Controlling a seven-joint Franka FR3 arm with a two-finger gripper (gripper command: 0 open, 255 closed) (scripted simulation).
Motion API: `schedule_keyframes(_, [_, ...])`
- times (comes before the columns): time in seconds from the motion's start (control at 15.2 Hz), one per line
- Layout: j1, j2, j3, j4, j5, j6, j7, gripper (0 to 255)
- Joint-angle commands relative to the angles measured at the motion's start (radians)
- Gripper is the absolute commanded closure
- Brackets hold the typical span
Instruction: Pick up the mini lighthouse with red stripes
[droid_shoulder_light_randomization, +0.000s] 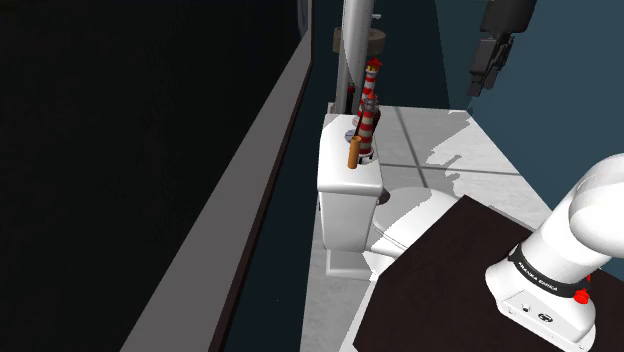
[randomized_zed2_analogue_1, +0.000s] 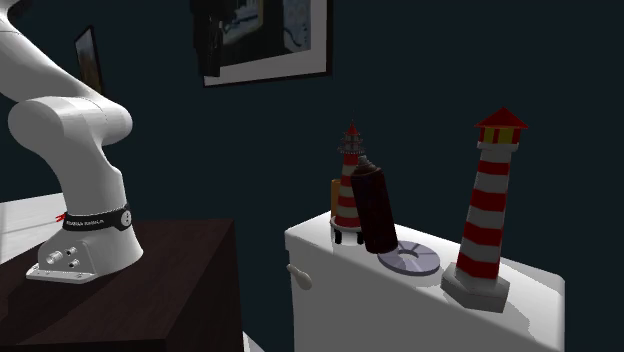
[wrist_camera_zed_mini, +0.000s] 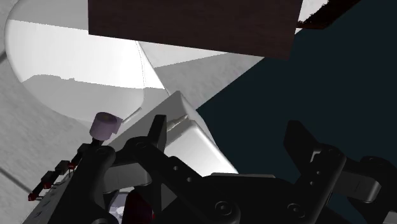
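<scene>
My gripper (droid_shoulder_light_randomization: 482, 75) hangs high, at about 2 o'clock of the toilet tank (droid_shoulder_light_randomization: 345, 215) in the shoulder view, well apart from everything on it. My fingers (wrist_camera_zed_mini: 159, 137) stand wide apart with nothing between them. In the wrist view the tank's white corner lies beyond them.

The target is the mini lighthouse (randomized_zed2_analogue_1: 348, 182). It has red and white stripes and stands upright on the tank lid, at the end toward the stand (randomized_zed2_analogue_1: 150, 270).

In the second exterior view:
- A dark bottle (randomized_zed2_analogue_1: 375, 205) stands at its 4 o'clock, just beside it. I can't tell if they touch.
- An orange stick (droid_shoulder_light_randomization: 355, 150) shows at its 9 o'clock, partly hidden behind it.
- A larger lighthouse (randomized_zed2_analogue_1: 488, 215) stands at 3 o'clock, well apart.
- A grey disc (randomized_zed2_analogue_1: 410, 260) lies flat between the bottle and the larger lighthouse.

My guess on handling: it is small, light and stiff, probably with a hard smooth shell, so a bit slippery. The tower narrows toward the top, so my fingers could slide up and off. I should take it low to mid on the striped tower, not at the lantern cap. It seems to sit on small feet with a narrow base, so a nudge likely tips it.

The spot is crowded. I should close across the tower on a line that keeps both fingers off the bottle and the stick. Nothing is grasped yet, and the whole approach is ahead.
</scene>
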Motion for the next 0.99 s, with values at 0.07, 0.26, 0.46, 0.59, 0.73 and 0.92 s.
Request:
schedule_keyframes(0.07, [0.002,0.042,-0.001,0.022,-0.006,0.017,-0.007,0])
schedule_keyframes(0.26, [0.008,0.167,-0.005,0.096,-0.022,0.059,-0.028,0])
schedule_keyframes(0.46, [0.013,0.292,-0.007,0.181,-0.037,0.09,-0.047,0])
schedule_keyframes(0.59, [0.016,0.375,-0.008,0.244,-0.046,0.105,-0.059,0])
schedule_keyframes(0.73, [0.019,0.458,-0.009,0.313,-0.055,0.114,-0.07,0])
schedule_keyframes(0.92, [0.022,0.583,-0.009,0.426,-0.067,0.118,-0.086,0])
